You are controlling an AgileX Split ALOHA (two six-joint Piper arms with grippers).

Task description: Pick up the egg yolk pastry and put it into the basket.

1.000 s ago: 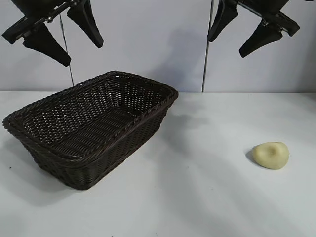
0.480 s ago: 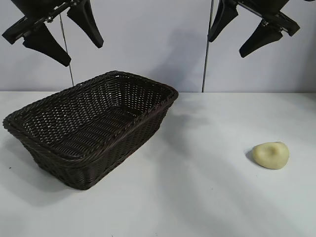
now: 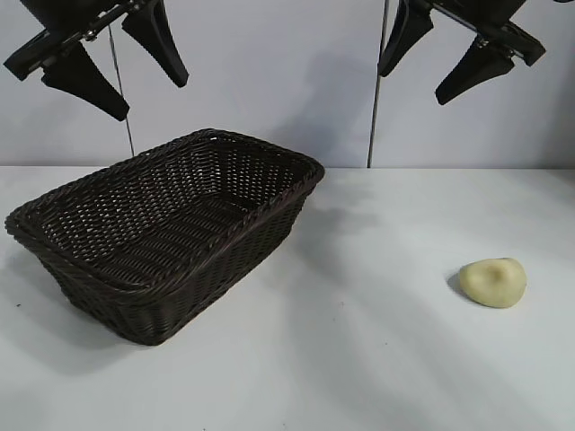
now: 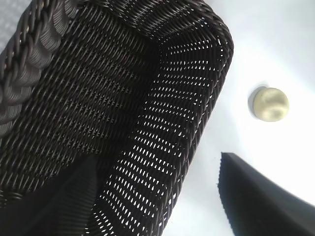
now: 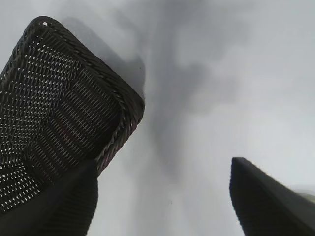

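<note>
High above the table (image 3: 377,359), left claw (image 3: 135,85) and right claw (image 3: 431,76), both wide, empty.

No lettering, label, brand mark, number or sign can be read anywhere in these views.
</note>
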